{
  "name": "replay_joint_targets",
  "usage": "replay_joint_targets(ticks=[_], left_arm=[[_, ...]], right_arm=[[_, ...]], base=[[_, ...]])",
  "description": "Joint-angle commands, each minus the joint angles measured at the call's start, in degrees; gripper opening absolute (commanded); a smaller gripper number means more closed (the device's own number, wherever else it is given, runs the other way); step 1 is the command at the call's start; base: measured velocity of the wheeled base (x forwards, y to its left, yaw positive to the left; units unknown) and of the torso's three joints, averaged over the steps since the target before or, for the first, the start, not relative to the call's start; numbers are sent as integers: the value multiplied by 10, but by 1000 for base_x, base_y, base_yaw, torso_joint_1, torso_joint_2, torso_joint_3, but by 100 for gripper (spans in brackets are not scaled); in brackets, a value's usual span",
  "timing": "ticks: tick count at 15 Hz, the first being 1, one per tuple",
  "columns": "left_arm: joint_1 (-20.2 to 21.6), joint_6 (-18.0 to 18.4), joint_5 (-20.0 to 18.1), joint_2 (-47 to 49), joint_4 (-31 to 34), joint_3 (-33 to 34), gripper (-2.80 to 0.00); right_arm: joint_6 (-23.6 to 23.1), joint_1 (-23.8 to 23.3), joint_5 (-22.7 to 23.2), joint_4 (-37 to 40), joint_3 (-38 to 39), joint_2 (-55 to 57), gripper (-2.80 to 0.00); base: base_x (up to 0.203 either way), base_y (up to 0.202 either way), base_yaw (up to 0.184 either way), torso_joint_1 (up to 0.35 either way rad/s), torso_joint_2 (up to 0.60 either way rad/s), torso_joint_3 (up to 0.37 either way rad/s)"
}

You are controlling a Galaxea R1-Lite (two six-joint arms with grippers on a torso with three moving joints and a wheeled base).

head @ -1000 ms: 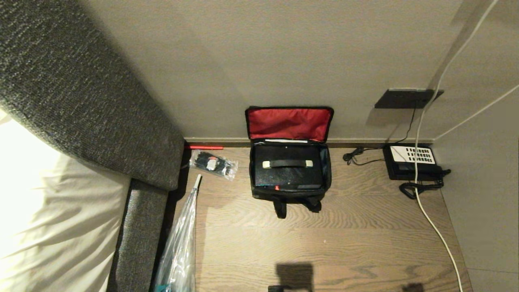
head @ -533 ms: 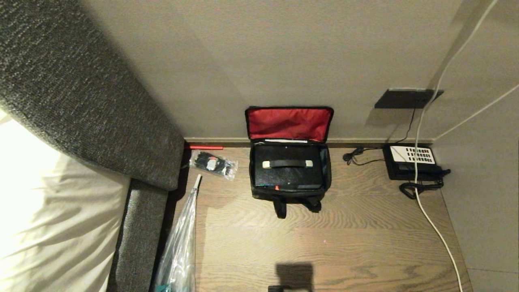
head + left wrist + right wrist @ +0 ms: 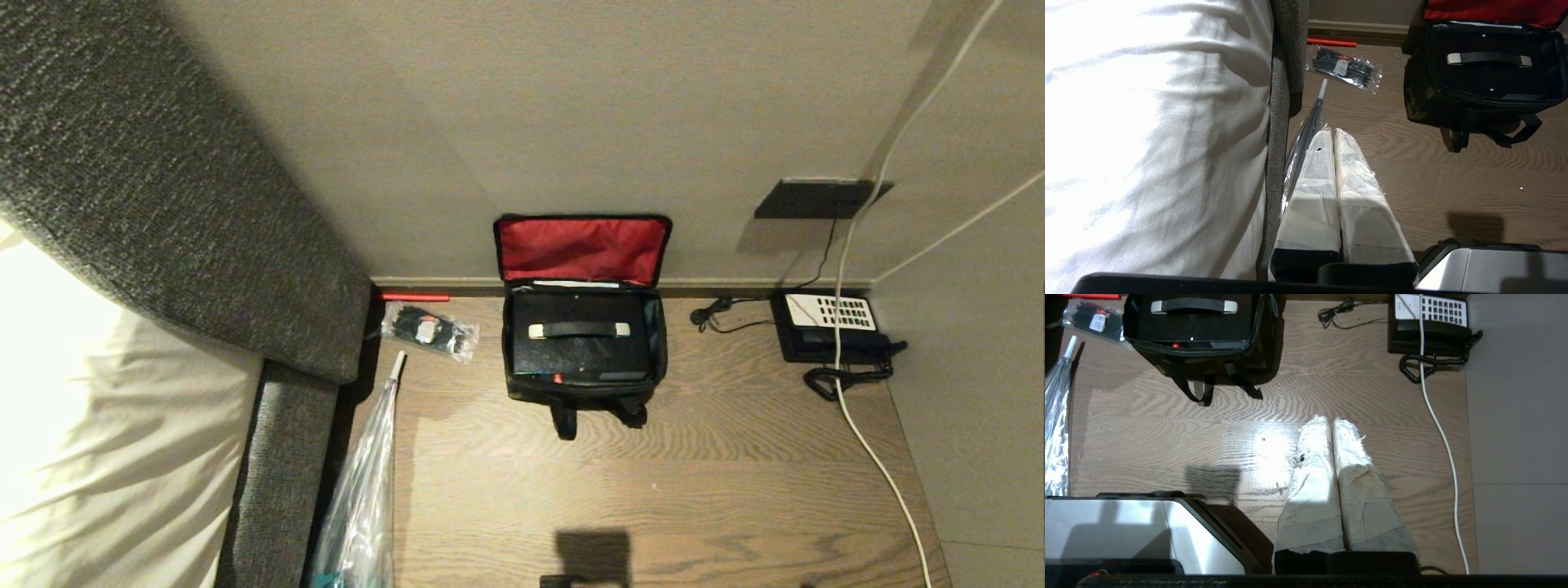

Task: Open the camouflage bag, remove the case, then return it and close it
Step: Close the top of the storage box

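Now | camouflage bag (image 3: 581, 384) lid open at wall | case (image 3: 580, 347) inside | both pincers together

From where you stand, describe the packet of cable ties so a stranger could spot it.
Find the grey upholstered bed frame on the left, where it meets the wall. On the wooden floor between it and the open camouflage bag lies the packet of cable ties: small, clear plastic, black ties inside, a white label.

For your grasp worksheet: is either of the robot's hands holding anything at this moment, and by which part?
Nothing is held. The left hand and right hand are both shut on nothing, above the floor, well short of the camouflage bag.
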Motion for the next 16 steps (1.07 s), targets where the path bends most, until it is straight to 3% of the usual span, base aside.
replay_joint_targets(ticks=[1, 13, 16], left_arm=[[0, 0, 0, 0, 0, 0, -280], [0, -2, 0, 0, 1, 0, -280], [0, -5, 0, 0, 1, 0, -280]], right_arm=[[-1, 0, 1, 5, 1, -6, -280], [-1, 0, 1, 6, 1, -6, -280], [-1, 0, 1, 6, 1, -6, -280]], base=[[0, 0, 0, 0, 0, 0], [0, 0, 0, 0, 0, 0], [136, 0, 0, 0, 2, 2]])
